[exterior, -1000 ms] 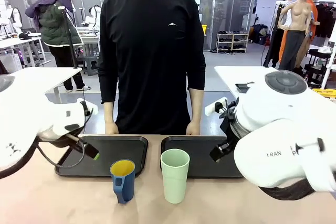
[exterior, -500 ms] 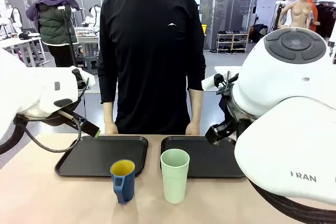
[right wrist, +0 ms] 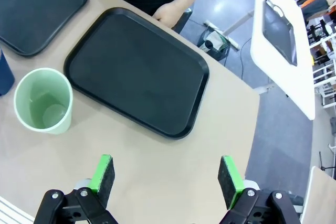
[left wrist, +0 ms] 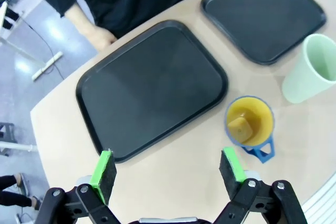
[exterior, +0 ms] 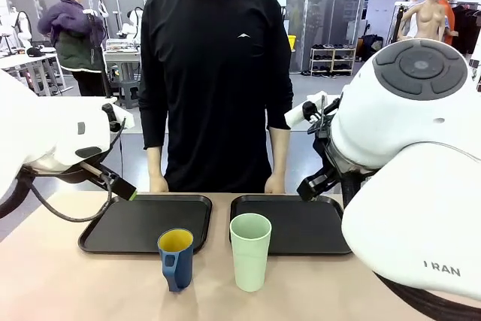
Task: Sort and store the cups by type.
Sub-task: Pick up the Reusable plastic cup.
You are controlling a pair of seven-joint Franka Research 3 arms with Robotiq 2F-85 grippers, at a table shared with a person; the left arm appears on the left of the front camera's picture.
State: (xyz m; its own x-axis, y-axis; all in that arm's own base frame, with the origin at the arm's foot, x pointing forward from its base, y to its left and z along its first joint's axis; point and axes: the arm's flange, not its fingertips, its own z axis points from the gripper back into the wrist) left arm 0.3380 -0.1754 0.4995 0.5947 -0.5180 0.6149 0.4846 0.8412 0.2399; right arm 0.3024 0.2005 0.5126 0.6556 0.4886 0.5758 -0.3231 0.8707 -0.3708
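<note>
Looking across from the front view, you have both cups standing upright on the bare worktop (exterior: 90, 283), on the robot's side of two black trays. The dark blue mug (exterior: 176, 259), yellow inside, stands before the left tray (exterior: 146, 223) with its handle turned toward the camera. The mint-green tumbler (exterior: 250, 252) stands just beside it, before the right tray (exterior: 289, 223), and the two cups do not touch. A person in a black top (exterior: 218, 73) stands at the far edge with one hand (exterior: 159, 183) behind the left tray and the other hand (exterior: 276, 184) behind the right tray. The left arm (exterior: 45, 140) and the right arm (exterior: 406, 148) are raised at either side. From here you cannot tell how their jaws stand.

Turn to the left wrist view and you see the left jaws spread wide, the left green pads (left wrist: 103, 174) far apart with nothing between them. They hang above the worktop at the near edge of the left tray. The mug sits just beyond the pad on the picture's right, and the tumbler stands farther off at the right edge.

From the right wrist view, the right jaws are likewise wide and carry nothing, the right green pads (right wrist: 103, 171) well apart above bare worktop. The tumbler stands at the picture's left, near a corner of the right tray, and a sliver of the mug shows at the left edge. One of the person's hands rests at the tray's far rim.
</note>
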